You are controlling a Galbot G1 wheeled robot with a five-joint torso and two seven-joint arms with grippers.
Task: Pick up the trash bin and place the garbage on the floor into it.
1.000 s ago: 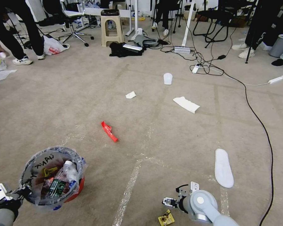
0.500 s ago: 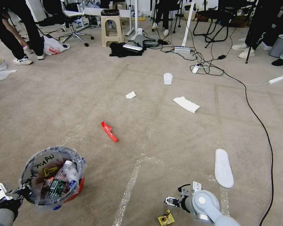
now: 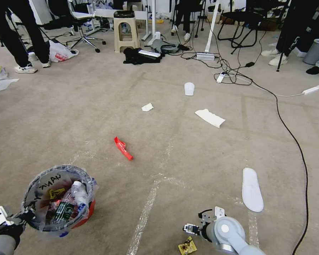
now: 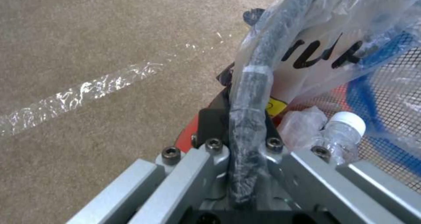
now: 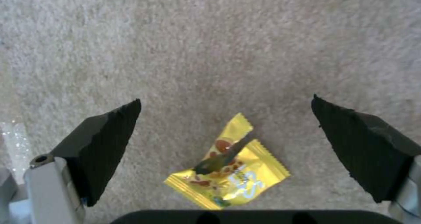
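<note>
The trash bin (image 3: 42,184), red with a crinkled clear liner bearing black writing, hangs at the lower left in the head view. My left gripper (image 3: 24,215) is shut on its rim (image 4: 259,59), the liner pinched between the fingers. A green-labelled bottle (image 3: 65,207) and wrappers lie inside. At the bottom centre my right gripper (image 3: 192,229) hovers open just above a yellow wrapper (image 3: 187,246). In the right wrist view that wrapper (image 5: 230,171) lies on the floor (image 5: 210,46) between the spread black pads (image 5: 110,138). Farther off lie a red wrapper (image 3: 123,148), a white tissue (image 3: 147,107) and a white paper (image 3: 210,117).
A white slipper (image 3: 252,189) lies right of my right arm. A black cable (image 3: 297,148) runs down the right side. A white cup (image 3: 189,88) stands farther out. A stool (image 3: 124,30), clothes, chairs and people's legs line the back. Shiny tape (image 3: 145,212) crosses the carpet.
My right gripper drifted slightly right, then back left, staying open over the yellow wrapper. The bin and left gripper have not moved.
</note>
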